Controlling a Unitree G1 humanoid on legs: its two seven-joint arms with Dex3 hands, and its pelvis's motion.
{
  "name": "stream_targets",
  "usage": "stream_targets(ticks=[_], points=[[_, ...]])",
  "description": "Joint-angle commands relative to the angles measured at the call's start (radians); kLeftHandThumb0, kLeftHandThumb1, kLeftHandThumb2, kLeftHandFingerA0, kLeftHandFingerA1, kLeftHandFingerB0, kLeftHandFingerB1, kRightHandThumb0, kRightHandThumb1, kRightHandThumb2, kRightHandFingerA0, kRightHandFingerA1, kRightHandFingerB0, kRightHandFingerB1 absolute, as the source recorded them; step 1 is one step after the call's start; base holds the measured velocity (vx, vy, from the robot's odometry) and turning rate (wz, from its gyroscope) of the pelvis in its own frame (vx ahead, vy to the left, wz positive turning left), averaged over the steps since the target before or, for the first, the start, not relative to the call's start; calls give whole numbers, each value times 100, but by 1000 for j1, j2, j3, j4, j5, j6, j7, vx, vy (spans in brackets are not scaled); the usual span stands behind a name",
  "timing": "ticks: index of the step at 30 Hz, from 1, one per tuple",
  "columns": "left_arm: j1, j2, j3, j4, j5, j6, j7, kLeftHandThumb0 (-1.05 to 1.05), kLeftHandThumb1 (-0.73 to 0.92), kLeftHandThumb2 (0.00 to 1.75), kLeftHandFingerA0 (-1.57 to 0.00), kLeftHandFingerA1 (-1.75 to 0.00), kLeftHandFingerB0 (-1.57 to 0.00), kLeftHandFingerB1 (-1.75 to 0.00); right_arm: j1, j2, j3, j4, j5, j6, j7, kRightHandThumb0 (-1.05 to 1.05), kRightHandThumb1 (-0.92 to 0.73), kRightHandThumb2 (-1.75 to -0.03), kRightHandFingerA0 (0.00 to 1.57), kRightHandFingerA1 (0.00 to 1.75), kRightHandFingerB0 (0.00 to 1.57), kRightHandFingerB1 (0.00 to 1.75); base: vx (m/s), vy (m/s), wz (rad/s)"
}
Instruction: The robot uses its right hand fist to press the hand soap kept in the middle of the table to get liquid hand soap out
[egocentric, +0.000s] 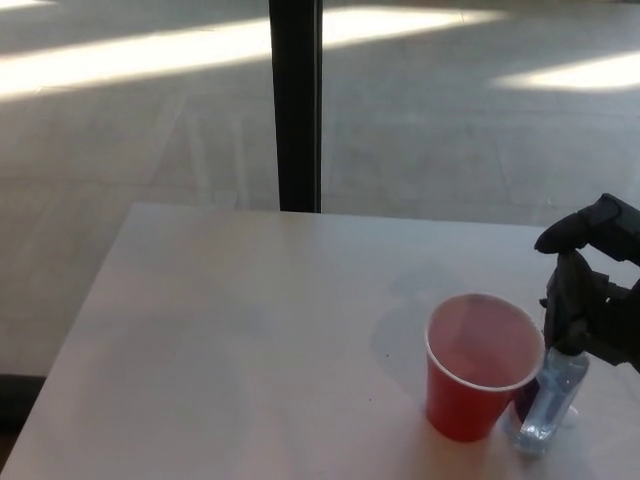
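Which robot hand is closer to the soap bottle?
The right. The right robot hand sits on top of the soap bottle, beside the red cup. The left robot hand is not in view.

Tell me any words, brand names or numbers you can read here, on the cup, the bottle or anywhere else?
None can be read.
Red cup: plain, no print showing.
Clear soap bottle: any label is too blurred to make out.
Robot's right hand: black, no markings visible.
Table: bare, no signs.

Cup (482, 368) on table (230, 340), soap bottle (548, 400) just right of it
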Motion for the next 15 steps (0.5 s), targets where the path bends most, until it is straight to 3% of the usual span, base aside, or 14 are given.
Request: stream_targets(ticks=[1,8,15], points=[[9,8,-7,18,3,-7,8,-37,52,111,-86,-96,-63,-82,-84,-17,-64,-7,77,204,-50,-27,-65,-103,101,175,74,144,0,0,0],[11,7,-9,40,2,-2,15,-36,52,110,-91,-99,-65,-83,-213,-33,-128,-84,152,313,-88,-28,-67,-99,98,175,72,143,0,0,0],[33,6,-11,31,4,-16,7,-38,52,110,-88,-98,-66,-84,-310,-143,-279,-111,233,390,-80,-27,-69,-100,97,175,72,139,0,0,0]])
